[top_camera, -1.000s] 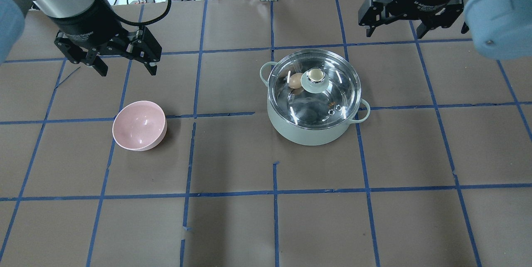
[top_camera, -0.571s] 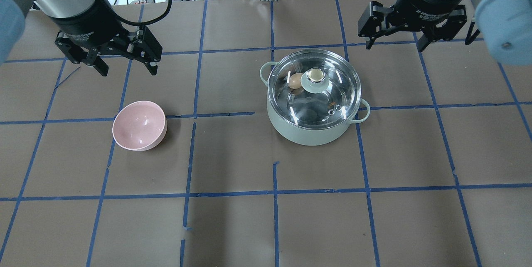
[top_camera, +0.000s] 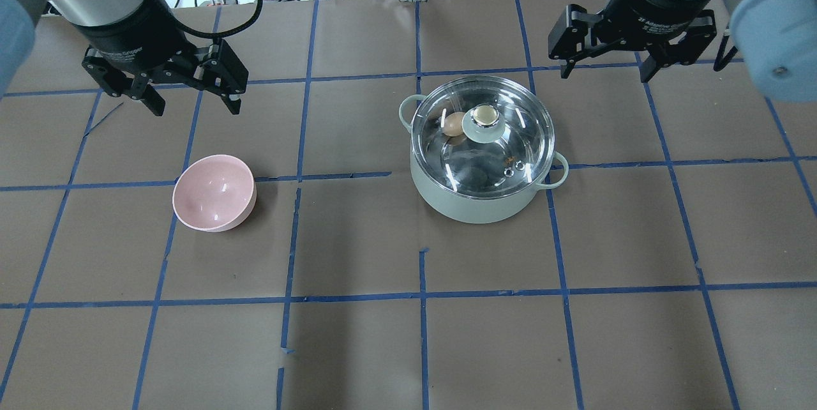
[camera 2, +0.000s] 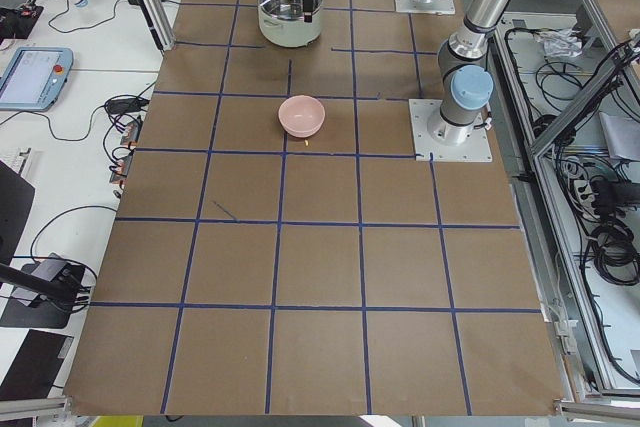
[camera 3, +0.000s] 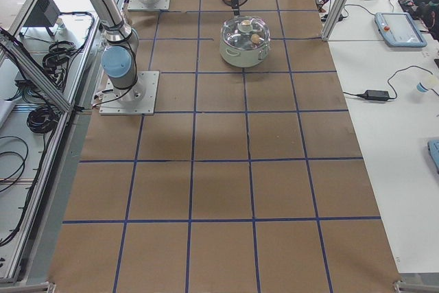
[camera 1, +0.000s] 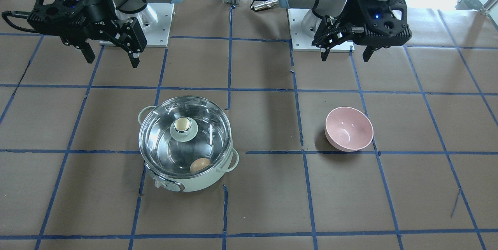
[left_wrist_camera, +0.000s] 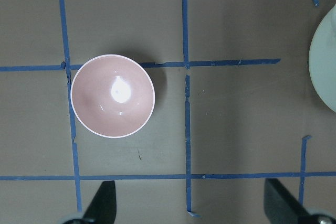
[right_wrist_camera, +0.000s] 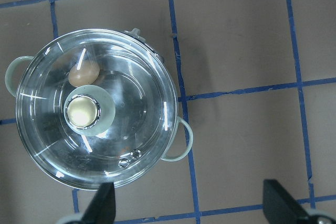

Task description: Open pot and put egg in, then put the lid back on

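The mint-green pot (top_camera: 480, 204) stands right of the table's middle with the glass lid (top_camera: 504, 142) seated on it. The brown egg (top_camera: 454, 124) lies inside the pot under the lid, beside the metallic knob (top_camera: 484, 116). The front view shows the pot (camera 1: 194, 184), the lid (camera 1: 163, 148) and the egg (camera 1: 200, 165). My right gripper (top_camera: 605, 71) is open and empty, above and beyond the pot; its wrist view shows the lid (right_wrist_camera: 131, 129) and egg (right_wrist_camera: 83, 74). My left gripper (top_camera: 194, 106) is open and empty, beyond the pink bowl.
An empty pink bowl (top_camera: 214, 193) stands on the left side, also in the left wrist view (left_wrist_camera: 112, 96) and the front view (camera 1: 349, 129). Blue tape lines grid the brown table. Cables lie at the far edge.
My right gripper has shifted slightly toward the pot, staying open. The left gripper, pot, lid, egg and bowl have not moved.
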`<action>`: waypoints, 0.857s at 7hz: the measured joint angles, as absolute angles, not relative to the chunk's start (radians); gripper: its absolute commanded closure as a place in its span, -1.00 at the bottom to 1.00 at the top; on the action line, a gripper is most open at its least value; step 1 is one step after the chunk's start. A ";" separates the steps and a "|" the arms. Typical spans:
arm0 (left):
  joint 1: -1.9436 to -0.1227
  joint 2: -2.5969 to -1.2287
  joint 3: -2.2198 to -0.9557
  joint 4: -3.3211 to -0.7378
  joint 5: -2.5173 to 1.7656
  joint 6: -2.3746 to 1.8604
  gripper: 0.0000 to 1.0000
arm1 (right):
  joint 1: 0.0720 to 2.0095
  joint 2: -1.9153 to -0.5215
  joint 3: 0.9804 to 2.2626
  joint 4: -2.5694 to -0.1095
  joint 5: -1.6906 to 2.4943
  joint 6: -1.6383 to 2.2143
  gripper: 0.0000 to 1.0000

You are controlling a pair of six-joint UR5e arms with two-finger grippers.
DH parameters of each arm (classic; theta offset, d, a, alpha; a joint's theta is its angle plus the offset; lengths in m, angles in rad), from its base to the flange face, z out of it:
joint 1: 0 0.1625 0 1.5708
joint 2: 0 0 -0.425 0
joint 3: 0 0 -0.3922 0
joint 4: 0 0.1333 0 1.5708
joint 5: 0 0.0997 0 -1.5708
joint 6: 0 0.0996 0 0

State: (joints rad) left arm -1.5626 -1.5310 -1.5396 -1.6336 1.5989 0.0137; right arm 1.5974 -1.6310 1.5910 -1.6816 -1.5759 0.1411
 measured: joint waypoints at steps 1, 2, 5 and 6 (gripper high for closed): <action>-1.555 -1.532 -1.541 -1.633 1.598 0.010 -1.00 | 1.596 -1.630 1.589 -1.682 -1.575 0.141 -1.00; -1.551 -1.531 -1.541 -1.635 1.599 0.007 -1.00 | 1.596 -1.631 1.587 -1.682 -1.573 0.141 -1.00; -1.546 -1.524 -1.544 -1.637 1.600 0.012 -1.00 | 1.599 -1.632 1.585 -1.681 -1.520 0.161 -1.00; -1.547 -1.523 -1.544 -1.637 1.601 0.013 -1.00 | 1.599 -1.632 1.586 -1.680 -1.508 0.176 -1.00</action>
State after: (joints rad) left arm -1.5465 -1.5235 -1.5439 -1.6368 1.6012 0.0131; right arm 1.5987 -1.6321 1.5858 -1.6798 -1.5081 0.1761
